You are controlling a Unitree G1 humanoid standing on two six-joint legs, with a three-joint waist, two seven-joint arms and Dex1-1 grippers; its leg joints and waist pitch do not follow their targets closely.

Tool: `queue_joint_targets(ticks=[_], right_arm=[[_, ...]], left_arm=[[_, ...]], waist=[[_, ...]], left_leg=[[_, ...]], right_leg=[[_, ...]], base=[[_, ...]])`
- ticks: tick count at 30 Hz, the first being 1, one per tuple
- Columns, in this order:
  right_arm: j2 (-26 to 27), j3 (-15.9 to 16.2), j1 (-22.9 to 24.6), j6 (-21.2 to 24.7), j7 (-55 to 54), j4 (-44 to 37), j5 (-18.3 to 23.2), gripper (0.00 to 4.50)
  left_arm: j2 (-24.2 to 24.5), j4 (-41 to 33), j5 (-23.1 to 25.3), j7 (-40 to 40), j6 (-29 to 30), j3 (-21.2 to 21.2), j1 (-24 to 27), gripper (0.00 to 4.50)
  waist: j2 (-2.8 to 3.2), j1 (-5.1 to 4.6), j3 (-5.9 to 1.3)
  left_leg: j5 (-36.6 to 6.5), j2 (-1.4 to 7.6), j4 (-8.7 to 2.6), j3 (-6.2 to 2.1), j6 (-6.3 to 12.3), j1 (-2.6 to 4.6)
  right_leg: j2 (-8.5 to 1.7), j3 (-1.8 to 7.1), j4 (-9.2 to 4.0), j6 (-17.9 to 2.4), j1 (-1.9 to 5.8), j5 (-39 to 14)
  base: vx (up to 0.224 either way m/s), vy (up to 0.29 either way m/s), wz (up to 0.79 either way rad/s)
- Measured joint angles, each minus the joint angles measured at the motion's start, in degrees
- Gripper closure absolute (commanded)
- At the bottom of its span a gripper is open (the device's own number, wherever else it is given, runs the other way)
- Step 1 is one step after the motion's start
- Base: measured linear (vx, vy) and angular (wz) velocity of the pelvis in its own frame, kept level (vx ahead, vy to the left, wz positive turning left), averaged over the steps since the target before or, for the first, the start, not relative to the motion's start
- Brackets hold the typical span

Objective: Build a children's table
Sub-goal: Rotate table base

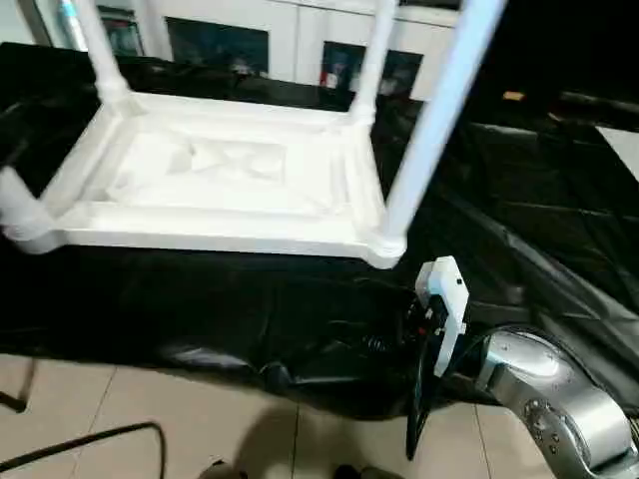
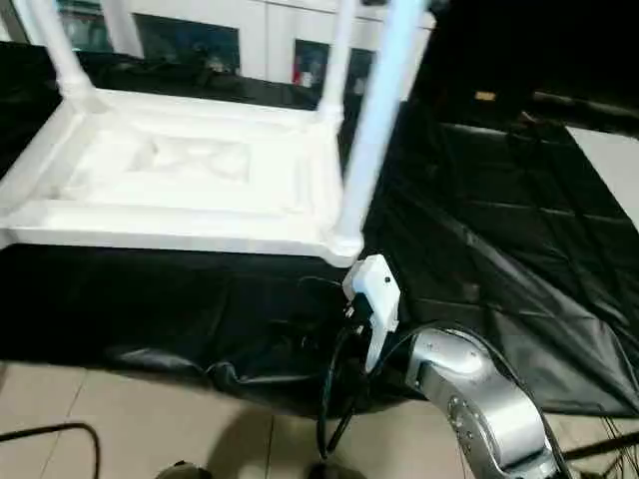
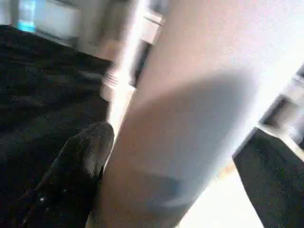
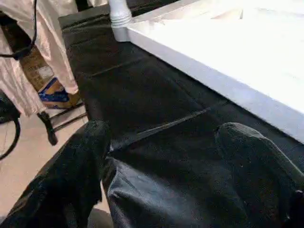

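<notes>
The children's table lies upside down on a black sheet [image 1: 519, 200], its ribbed white underside [image 1: 225, 165] facing up. Legs stand in the far-left [image 1: 100, 50], far-right [image 1: 369, 60] and near-right [image 1: 429, 130] corner sockets. At the near-left corner [image 1: 25, 225] a white piece rises out of the picture. In the left wrist view a thick white leg [image 3: 199, 118] stands right against one black finger [image 3: 80, 166]; the other finger is hidden behind it. My right gripper [image 4: 166, 137] hangs open over the sheet's front edge, just short of the tabletop's rim [image 4: 228, 90], nothing between its fingers.
A white cabinet with glass doors [image 1: 290, 40] runs along the back. Tiled floor [image 1: 150, 419] with a dark cable [image 1: 100, 439] lies in front of the sheet. My silver right forearm [image 1: 559, 399] sits at the lower right. A cloth-draped stand [image 4: 28, 71] shows beside the sheet.
</notes>
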Motion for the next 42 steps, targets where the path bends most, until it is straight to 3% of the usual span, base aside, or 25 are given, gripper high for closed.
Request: queue_joint_targets(ticks=[5,8,10,16,21,22,26,28,34,42], right_arm=[[0.0,0.0,0.0,-0.1,-0.8,0.0,-0.4,0.61],[0.9,-0.5,0.1,-1.6,-4.0,0.6,-3.0,0.61],[1.5,-0.8,-0.2,-2.2,-5.6,1.1,-4.3,0.61],[3.9,-3.6,-0.2,-3.5,-11.2,2.6,-5.0,0.61],[4.3,-4.2,0.3,-4.0,-12.2,2.6,-5.4,0.61],[4.3,-4.2,0.6,-4.0,-12.2,2.6,-6.0,0.61],[4.4,-4.2,0.6,-4.0,-12.2,2.6,-6.1,0.61],[4.2,-4.6,0.9,-4.0,-12.4,2.5,-6.1,0.61],[3.8,-5.3,1.8,-4.0,-12.4,2.4,-6.0,0.61],[3.5,-5.7,2.3,-4.2,-12.1,2.3,-6.0,0.61]], left_arm=[[-2.3,-9.1,-0.3,-12.5,4.1,-5.7,5.9,0.13],[-5.2,-23.8,-2.3,-15.2,8.1,-10.7,14.4,0.13],[-7.3,-29.9,-4.3,-16.7,10.0,-13.7,17.3,0.13],[-16.3,-50.5,-9.0,-13.3,17.1,-18.2,22.4,0.13],[-22.5,-58.9,-10.4,-8.8,19.5,-22.1,22.5,0.13],[-25.6,-60.9,-11.0,-7.0,20.0,-23.5,22.5,0.13],[-30.2,-63.0,-10.8,-5.6,20.1,-30.4,22.4,0.13],[-32.9,-63.0,-9.2,-4.3,20.0,-32.1,21.8,0.13],[-39.1,-62.0,-6.8,0.3,18.9,-36.7,18.7,0.13],[-48.8,-45.5,0.8,10.6,7.5,-38.9,9.9,0.13]], waist=[[0.01,0.58,0.00],[0.01,0.59,0.00],[-0.01,0.89,-0.01],[-0.07,1.35,-0.06],[0.08,0.83,-0.10],[0.10,0.84,-0.11],[0.12,0.23,-0.13],[0.15,-0.36,-0.15],[0.28,-0.68,-0.23],[0.83,-0.55,-0.61]], left_leg=[[0.0,-0.02,-0.10,0.98,0.02,0.31],[0.0,-0.06,-0.10,1.09,0.03,0.61],[0.0,-0.03,-0.11,1.10,0.02,0.62],[0.0,-0.02,-0.10,1.10,0.02,0.64],[0.0,-0.01,-0.10,1.14,0.01,0.72],[0.0,-0.02,-0.09,1.14,0.01,0.71],[0.0,-0.02,-0.07,1.14,0.02,0.71],[0.0,-0.02,-0.06,1.14,0.03,0.70],[0.1,-0.03,0.01,1.14,0.12,0.68],[0.3,-0.13,0.22,1.12,0.43,0.39]], right_leg=[[-0.60,0.14,0.19,0.0,0.11,0.0],[-0.62,0.36,0.22,0.0,0.31,0.0],[-0.59,0.36,0.28,0.0,0.36,0.0],[-0.58,0.41,0.44,0.0,0.41,0.0],[-0.52,0.54,0.68,0.2,0.39,-0.1],[-0.52,0.56,0.70,0.2,0.40,-0.1],[-0.48,0.62,0.71,0.3,0.39,-0.2],[-0.46,0.64,0.73,0.3,0.39,-0.2],[-0.46,0.68,0.73,0.3,0.39,-0.2],[-0.47,0.86,0.77,0.3,0.41,-0.2]], base=[[0.000,0.000,0.00],[0.000,0.000,0.00],[0.000,0.000,0.00],[0.000,0.000,0.00],[0.000,0.000,0.00],[0.000,0.000,0.00],[0.000,0.000,0.00],[0.000,0.000,0.00],[0.000,0.000,0.00],[0.000,0.000,0.00]])
